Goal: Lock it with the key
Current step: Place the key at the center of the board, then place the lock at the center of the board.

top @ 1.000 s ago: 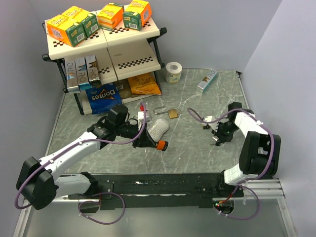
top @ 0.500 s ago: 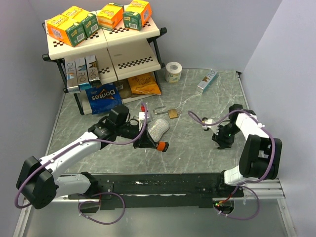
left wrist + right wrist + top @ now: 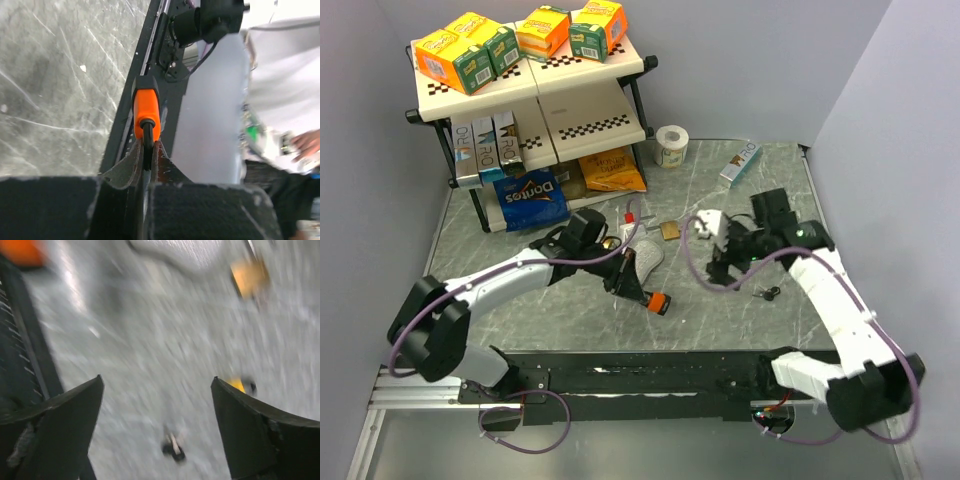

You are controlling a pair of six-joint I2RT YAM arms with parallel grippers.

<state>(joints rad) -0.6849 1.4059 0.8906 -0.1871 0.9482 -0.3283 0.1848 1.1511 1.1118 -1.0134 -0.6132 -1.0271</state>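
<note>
The left gripper [image 3: 640, 290] is shut tight on a thin black stick with an orange end [image 3: 146, 112]. It is busy, so I think it cannot help hold anything right now.

The little gold padlock [image 3: 670, 230] lies flat near the middle of the worktop [image 3: 720, 320]. An arm and a cable cover its loop, so I cannot tell if it is pushed in.

The right gripper [image 3: 157, 382] is wide open and holds nothing. The key [image 3: 767, 293] lies loose on the worktop, at about 4 o'clock from this gripper. The padlock is at about 10 o'clock from the key, with a clear gap between them.

I think the job now is to take the orange-ended stick from the left gripper. The right gripper should come in slowly with one finger on each side of the orange end. It should pinch there, before the left gripper lets go.

The worktop looks like grey stone with white lines. At 11 o'clock stands a shelf [image 3: 590, 125] with boxes and a blue chip bag [image 3: 532, 197]. At 12 o'clock is a roll [image 3: 671, 147], and at 1 o'clock a small box [image 3: 740, 162]. Plain pale walls stand around.
</note>
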